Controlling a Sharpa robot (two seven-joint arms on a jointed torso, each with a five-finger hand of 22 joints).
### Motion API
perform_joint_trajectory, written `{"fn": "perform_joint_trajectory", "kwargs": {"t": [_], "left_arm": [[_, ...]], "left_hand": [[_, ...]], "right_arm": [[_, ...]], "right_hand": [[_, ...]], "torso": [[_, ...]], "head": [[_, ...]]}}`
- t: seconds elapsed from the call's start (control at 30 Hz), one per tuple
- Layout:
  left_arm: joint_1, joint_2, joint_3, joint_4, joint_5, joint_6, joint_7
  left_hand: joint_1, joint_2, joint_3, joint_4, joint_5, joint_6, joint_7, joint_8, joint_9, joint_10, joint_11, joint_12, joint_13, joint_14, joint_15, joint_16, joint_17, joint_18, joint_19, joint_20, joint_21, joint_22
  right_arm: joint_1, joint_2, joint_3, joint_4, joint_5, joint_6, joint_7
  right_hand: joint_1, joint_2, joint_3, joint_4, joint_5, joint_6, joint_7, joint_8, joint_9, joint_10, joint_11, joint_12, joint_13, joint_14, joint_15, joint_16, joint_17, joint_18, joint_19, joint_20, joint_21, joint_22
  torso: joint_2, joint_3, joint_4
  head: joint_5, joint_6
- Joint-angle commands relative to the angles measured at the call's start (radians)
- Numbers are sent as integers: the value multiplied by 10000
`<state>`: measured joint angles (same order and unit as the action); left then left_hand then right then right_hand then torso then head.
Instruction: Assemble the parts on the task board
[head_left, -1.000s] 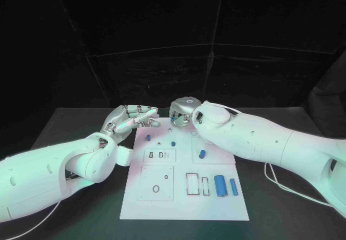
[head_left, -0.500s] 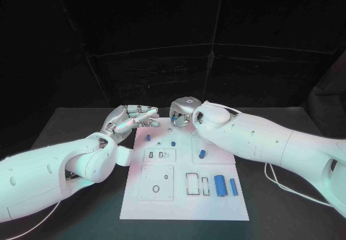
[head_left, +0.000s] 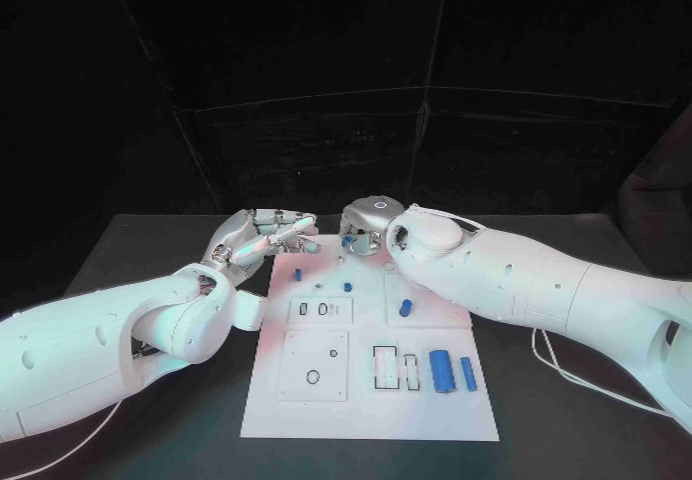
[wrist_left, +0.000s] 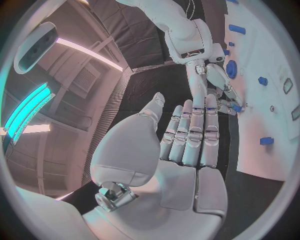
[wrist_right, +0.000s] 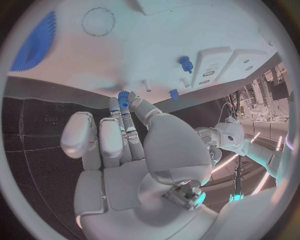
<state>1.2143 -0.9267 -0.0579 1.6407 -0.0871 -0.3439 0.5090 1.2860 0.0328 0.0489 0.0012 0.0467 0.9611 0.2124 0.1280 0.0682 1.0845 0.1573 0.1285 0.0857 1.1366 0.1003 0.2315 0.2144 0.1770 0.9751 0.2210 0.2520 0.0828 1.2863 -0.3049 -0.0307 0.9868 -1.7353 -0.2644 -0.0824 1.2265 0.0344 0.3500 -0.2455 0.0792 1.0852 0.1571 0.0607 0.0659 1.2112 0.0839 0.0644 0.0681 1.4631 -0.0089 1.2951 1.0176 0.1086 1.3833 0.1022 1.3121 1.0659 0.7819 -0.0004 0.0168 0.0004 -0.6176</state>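
Head view: a white task board (head_left: 368, 380) lies on a black table (head_left: 144, 250). Two white arms meet at the board's far edge. The left hand (head_left: 260, 238) hovers just off the board's far left corner, fingers extended and close together, holding nothing visible. The right hand (head_left: 364, 232) is over the far edge, its silver back in plain view, fingers curled under. Small blue parts are spread on the board: a short peg (head_left: 296, 273) near the left hand, another blue piece (head_left: 407, 306) mid-board, and a large blue cylinder (head_left: 441, 371) beside a slimmer blue cylinder (head_left: 467, 374) at the near right.

Left wrist view: the left hand's fingers (wrist_left: 190, 135) lie straight and side by side, thumb apart, palm empty. Beyond them, the right hand's fingertips pinch a small blue gear (wrist_left: 237, 107) at the board's edge.

Right wrist view: the right hand (wrist_right: 128, 130) pinches the small blue gear (wrist_right: 124, 98) between thumb and fingertip, just above the board's edge.

The gear looks like light, rigid plastic, small enough to slip; it is probably best held by its toothed rim.
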Motion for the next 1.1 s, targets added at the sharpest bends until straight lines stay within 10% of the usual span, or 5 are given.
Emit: {"fn": "perform_joint_trajectory", "kwargs": {"t": [0.03, 0.5, 0.8, 1.1], "left_arm": [[17, 6, 8, 5, -56, 108, 41], [21, 9, 8, -27, -56, 119, 29], [35, -15, 8, -28, -56, 117, 19], [47, -91, 8, -28, -56, 148, 12]], "left_hand": [[57, 100, 10, -78, 33, 5, 36, -67, -5, -32, -2, -52, -10, -14, 67, -5, 25, 73, 73, -4, -58, -17], [57, 100, 10, -78, 33, 5, 36, -67, -5, -32, -2, -52, -10, -14, 67, -5, 25, 73, 73, -4, -58, -17], [57, 100, 10, -78, 33, 5, 36, -67, -5, -32, -2, -52, -10, -14, 67, -5, 25, 73, 73, -4, -58, -17], [72, 108, 14, -93, 32, 7, 35, -76, -5, -31, -3, -61, -12, -18, 66, -8, 36, 73, 79, -5, -67, -24]], "right_arm": [[21, -12, -1, 17, -85, 65, 49], [21, 23, -1, -64, -126, 14, -11], [22, -52, -1, 43, -131, -339, -73], [44, -1367, 5, 1368, 622, -610, -240]], "right_hand": [[-11, -129, 30, 8, -31, 6, -16, 49, 20, -8, -3, 3, 9, 224, 70, 60, -10, -125, -39, -2, 54, -9], [-60, -239, 55, 63, -42, -81, 12, 21, 8, -92, 20, -27, -2, 207, 85, 45, -62, -118, -68, 3, 39, -44], [-55, -819, -453, 395, -99, -2554, 259, -16, -39, -1833, 315, 56, -30, -69, 299, -551, -1095, 91, -595, 215, -660, -1231], [66, -694, -650, 745, 244, -1654, 113, 266, 98, -271, 49, 1033, 309, 197, 138, -24, -259, -65, -139, 120, -160, -356]], "torso": [[1, -2, -3], [4, -13, 11], [-5, -2, -6], [-44, -11, -95]], "head": [[-1, -5], [-23, 4], [-6, 4], [-33, 65]]}}
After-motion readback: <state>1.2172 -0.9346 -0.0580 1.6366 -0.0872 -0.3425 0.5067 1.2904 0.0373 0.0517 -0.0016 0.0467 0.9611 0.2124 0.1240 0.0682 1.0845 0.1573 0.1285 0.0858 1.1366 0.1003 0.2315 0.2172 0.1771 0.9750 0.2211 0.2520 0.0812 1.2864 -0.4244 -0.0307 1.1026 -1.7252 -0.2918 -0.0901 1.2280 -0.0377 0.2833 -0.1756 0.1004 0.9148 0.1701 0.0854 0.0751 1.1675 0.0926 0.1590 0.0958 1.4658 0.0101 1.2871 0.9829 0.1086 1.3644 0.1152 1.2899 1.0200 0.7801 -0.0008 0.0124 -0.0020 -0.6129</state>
